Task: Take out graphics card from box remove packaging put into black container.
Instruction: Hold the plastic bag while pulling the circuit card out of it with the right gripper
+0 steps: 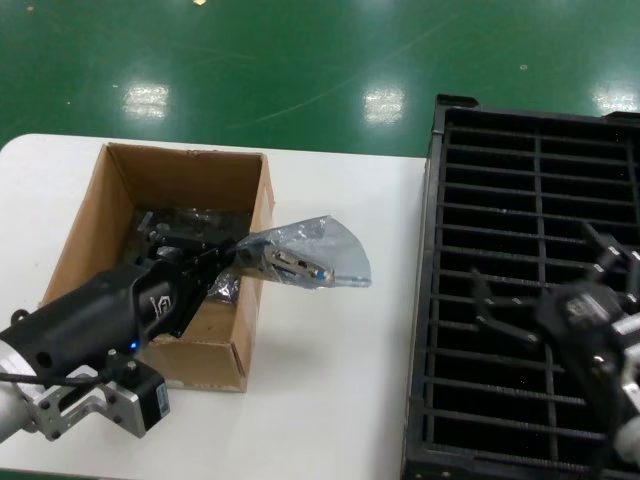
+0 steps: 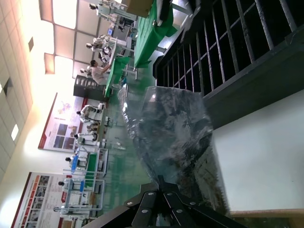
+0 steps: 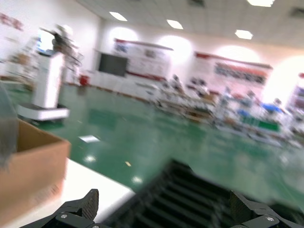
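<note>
One white table [image 1: 330, 350] — green glossy floor [image 1: 300, 60], box [image 1: 150, 260], black container [image 1: 530, 300]

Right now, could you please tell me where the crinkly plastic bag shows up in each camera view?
Head view: the plastic bag hangs over the box's right wall, held by the left tool.
Left wrist view: the bag fills the centre, just beyond that tool's tip.
Right wrist view: only a grey blur at the edge above the box; cannot confirm it is the bag.
Shared landmark: the black container, seen in all three.
</note>
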